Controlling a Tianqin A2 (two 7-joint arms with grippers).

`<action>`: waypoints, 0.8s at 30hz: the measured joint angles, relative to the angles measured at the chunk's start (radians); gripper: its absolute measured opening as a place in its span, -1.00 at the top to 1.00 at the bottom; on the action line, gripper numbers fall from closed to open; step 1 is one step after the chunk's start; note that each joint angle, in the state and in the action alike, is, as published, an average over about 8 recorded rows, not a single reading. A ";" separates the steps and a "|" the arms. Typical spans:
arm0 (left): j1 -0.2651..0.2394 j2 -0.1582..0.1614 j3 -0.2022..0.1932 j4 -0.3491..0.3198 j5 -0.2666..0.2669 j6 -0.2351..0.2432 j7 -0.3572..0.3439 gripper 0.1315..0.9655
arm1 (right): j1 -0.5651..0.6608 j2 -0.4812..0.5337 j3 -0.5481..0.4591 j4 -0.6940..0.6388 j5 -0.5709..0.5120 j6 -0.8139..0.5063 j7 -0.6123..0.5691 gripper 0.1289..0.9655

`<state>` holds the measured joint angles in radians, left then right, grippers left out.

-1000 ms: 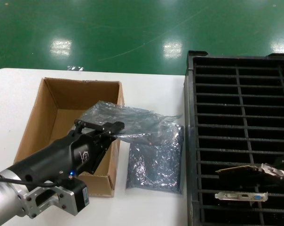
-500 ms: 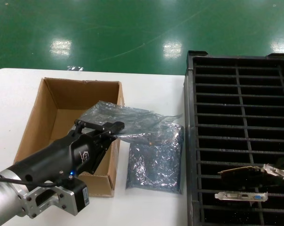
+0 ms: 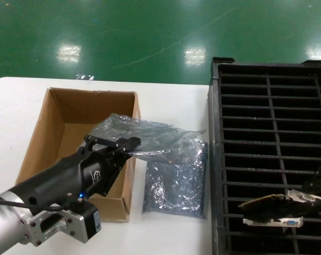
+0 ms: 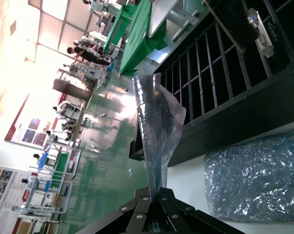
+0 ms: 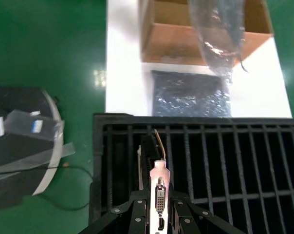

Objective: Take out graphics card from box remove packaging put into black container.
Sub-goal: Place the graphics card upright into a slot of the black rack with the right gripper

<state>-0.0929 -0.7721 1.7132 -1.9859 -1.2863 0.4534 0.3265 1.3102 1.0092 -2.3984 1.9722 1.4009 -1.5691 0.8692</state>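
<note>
My left gripper is shut on the packaging, a crinkled translucent grey bag held above the right wall of the brown box. In the left wrist view the packaging rises from between the closed fingers of the left gripper. My right gripper is shut on the graphics card, which hangs low over the near end of the black container. The right wrist view shows the right gripper clamped on the card's silver bracket above the slats.
A flat bluish-grey bag lies on the white table between box and container. The bracket of a second card, with a blue port, sits in a near slot under the held card. A round black object stands on the green floor.
My right gripper has moved the graphics card toward the container's near slots, over the second card's bracket. The left gripper and the packaging have not moved.
</note>
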 joint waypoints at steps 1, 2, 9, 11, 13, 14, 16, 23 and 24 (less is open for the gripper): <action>0.000 0.000 0.000 0.000 0.000 0.000 0.000 0.98 | 0.042 -0.005 -0.044 -0.012 0.014 0.000 -0.003 0.85; 0.000 0.000 0.000 0.000 0.000 0.000 0.000 0.98 | 0.084 -0.011 -0.088 -0.025 0.028 0.000 -0.006 0.85; 0.000 0.000 0.000 0.000 0.000 0.000 0.000 0.98 | 0.298 -0.096 -0.300 -0.138 0.073 -0.001 -0.029 0.85; 0.000 0.000 0.000 0.000 0.000 0.000 0.000 0.98 | 0.323 -0.128 -0.326 -0.171 0.063 -0.001 -0.037 0.85; 0.000 0.000 0.000 0.000 0.000 0.000 0.000 0.98 | 0.330 -0.155 -0.340 -0.198 0.043 -0.001 -0.044 0.85; 0.000 0.000 0.000 0.000 0.000 0.000 0.000 0.98 | 0.330 -0.167 -0.344 -0.210 0.032 -0.001 -0.048 0.85; 0.000 0.000 0.000 0.000 0.000 0.000 0.000 0.98 | 0.324 -0.188 -0.349 -0.231 0.009 -0.001 -0.054 0.85; 0.000 0.000 0.000 0.000 0.000 0.000 0.000 0.98 | 0.292 -0.217 -0.354 -0.252 -0.038 -0.001 -0.058 0.85; 0.000 0.000 0.000 0.000 0.000 0.000 0.000 0.98 | 0.287 -0.218 -0.354 -0.251 -0.042 -0.001 -0.057 0.85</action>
<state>-0.0929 -0.7721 1.7132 -1.9859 -1.2863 0.4534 0.3265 1.5976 0.7909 -2.7527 1.7212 1.3587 -1.5700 0.8118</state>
